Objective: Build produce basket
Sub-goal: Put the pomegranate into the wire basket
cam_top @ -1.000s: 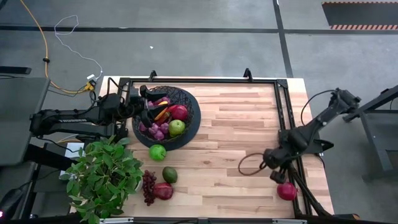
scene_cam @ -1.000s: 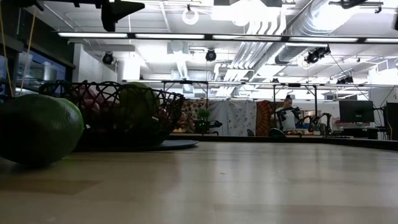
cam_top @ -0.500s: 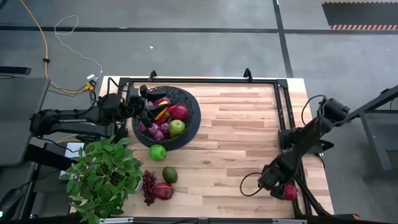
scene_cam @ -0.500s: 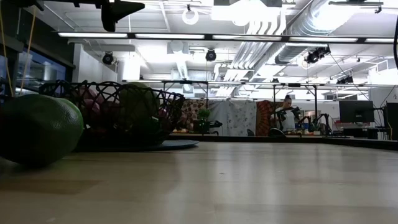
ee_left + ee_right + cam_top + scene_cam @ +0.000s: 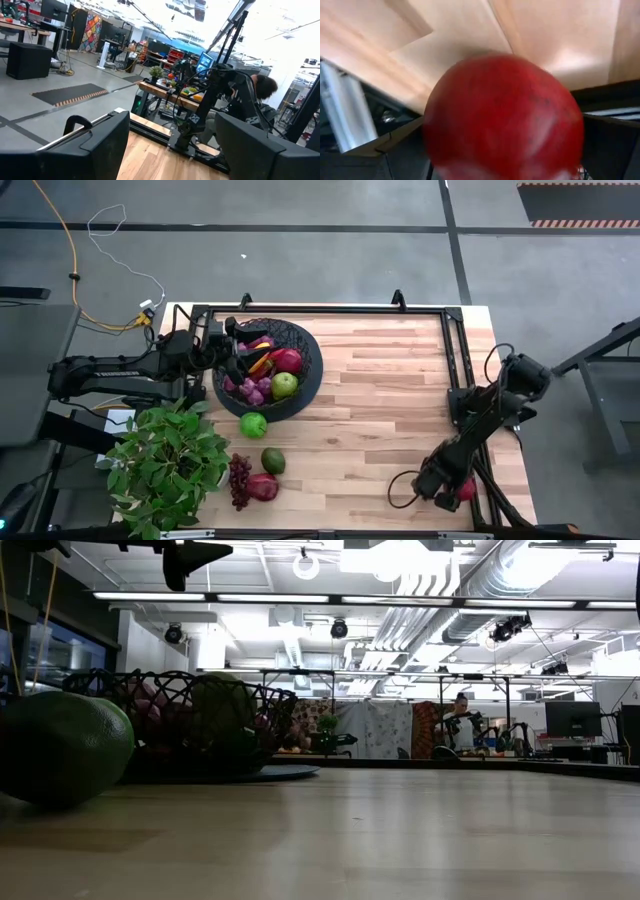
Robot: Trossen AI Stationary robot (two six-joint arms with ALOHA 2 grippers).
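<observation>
1. since the earlier frames, the right gripper point(image 5: 440, 485) is sliding toward the lower right of the high view and now hanging over the round red toy pomegranate point(image 5: 464, 488) at the lower right edge of the pale wooden plank table point(image 5: 390, 410).
2. in the right wrist view that pomegranate point(image 5: 502, 117) is filling the frame, with the right jaws standing spread wide and not gripping it.
3. the left gripper point(image 5: 232, 347) is waiting over the left rim of the large round black wire-mesh basket point(image 5: 302, 335) at upper left, jaws partly spread, pinching nothing.
4. inside the basket a green apple point(image 5: 284, 385), purple grapes point(image 5: 252, 390) and a red fruit point(image 5: 289, 361) are lying.
5. outside it, another green apple point(image 5: 253, 424), an avocado point(image 5: 273, 461) and a dark grape bunch point(image 5: 239, 477) are lying near the leafy green potted plant point(image 5: 165, 465) at lower left.
</observation>
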